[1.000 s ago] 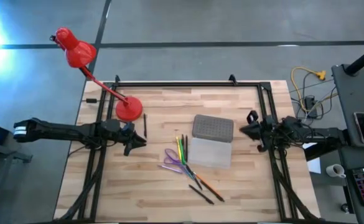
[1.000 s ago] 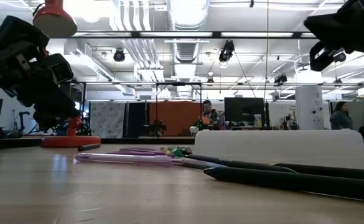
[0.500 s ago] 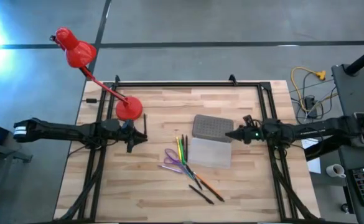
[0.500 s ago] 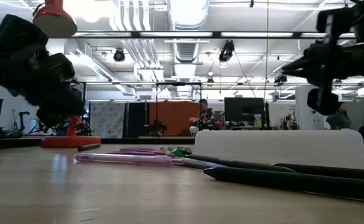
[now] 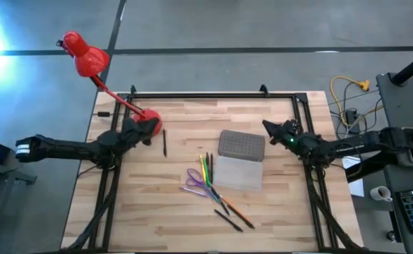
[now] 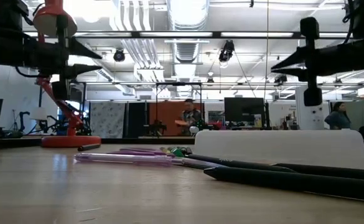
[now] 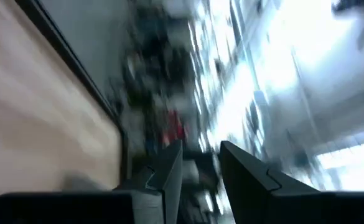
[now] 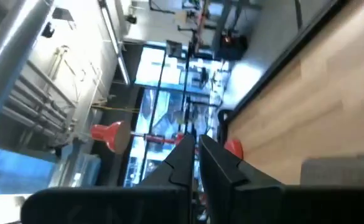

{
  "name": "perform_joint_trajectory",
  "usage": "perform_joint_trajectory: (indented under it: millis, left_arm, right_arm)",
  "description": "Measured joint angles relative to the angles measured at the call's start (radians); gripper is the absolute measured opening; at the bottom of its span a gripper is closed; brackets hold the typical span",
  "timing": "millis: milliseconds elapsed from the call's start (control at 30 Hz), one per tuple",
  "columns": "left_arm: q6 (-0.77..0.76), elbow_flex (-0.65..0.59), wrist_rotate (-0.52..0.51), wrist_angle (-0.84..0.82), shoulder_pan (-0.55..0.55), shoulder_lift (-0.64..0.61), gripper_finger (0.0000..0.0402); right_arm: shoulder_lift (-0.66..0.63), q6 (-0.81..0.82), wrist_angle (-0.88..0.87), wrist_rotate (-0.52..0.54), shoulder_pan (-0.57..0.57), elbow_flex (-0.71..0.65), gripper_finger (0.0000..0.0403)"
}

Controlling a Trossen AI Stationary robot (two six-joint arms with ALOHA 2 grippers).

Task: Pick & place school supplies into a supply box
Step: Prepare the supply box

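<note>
The supply box (image 5: 240, 173) sits near the middle of the wooden table (image 5: 178, 219), its translucent body lying open with the grey dotted lid (image 5: 241, 144) just beside its far edge, touching or nearly so. The school supplies (image 5: 210, 183) lie in a loose cluster just beside the box on the left-arm side: green, yellow and orange pencils, purple scissors and dark pens fanning toward the near edge; in the low view they show as long shapes (image 6: 169, 160) in front of the box wall (image 6: 280, 148). One black pen (image 5: 164, 142) lies apart, near the base of the red desk lamp (image 5: 145, 124). The right gripper (image 5: 271, 128) hangs above the table just beside the lid, its fingers (image 8: 188, 155) nearly together and holding nothing. The left gripper (image 5: 146, 127) is over the lamp base; its wrist view is blurred, but the fingers (image 7: 169, 168) seem slightly parted and empty.
</note>
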Motion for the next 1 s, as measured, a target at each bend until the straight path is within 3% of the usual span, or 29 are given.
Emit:
perform_joint_trajectory:
  millis: [100,167,300,400,533,767,900,1000]
  left_arm:
    - [0.002,-0.002,-0.061,-0.017,0.001,0.007,0.0093]
    - [0.095,0.002,-0.063,-0.026,0.002,0.016,0.0093]
    - [0.263,0.015,-0.038,-0.031,0.002,0.028,0.0093]
    - [0.335,0.033,-0.038,-0.025,0.002,0.037,0.0093]
    - [0.359,0.060,-0.037,-0.027,0.014,0.043,0.0093]
    - [0.373,0.192,0.072,-0.079,0.024,0.126,0.0093]
    - [0.512,0.392,0.142,-0.272,0.024,0.253,0.0093]
    - [0.668,0.588,0.216,-0.548,0.024,0.380,0.0093]
  right_arm:
    - [0.009,0.007,-0.079,-0.116,-0.022,0.032,0.0025]
    - [0.017,0.016,-0.281,-0.189,-0.022,0.112,0.0038]
    - [0.038,-0.041,-0.994,-0.340,-0.023,0.385,0.0073]
    - [0.071,-0.114,-1.492,-0.352,-0.023,0.589,0.0098]
    - [0.087,-0.155,-1.924,-0.385,-0.023,0.742,0.0120]
    - [0.030,-0.017,-2.110,-0.503,0.022,0.748,0.0130]
    - [0.056,0.151,-2.130,-0.464,0.072,0.720,0.0127]
    - [0.112,0.194,-2.118,-0.414,0.080,0.715,0.0127]
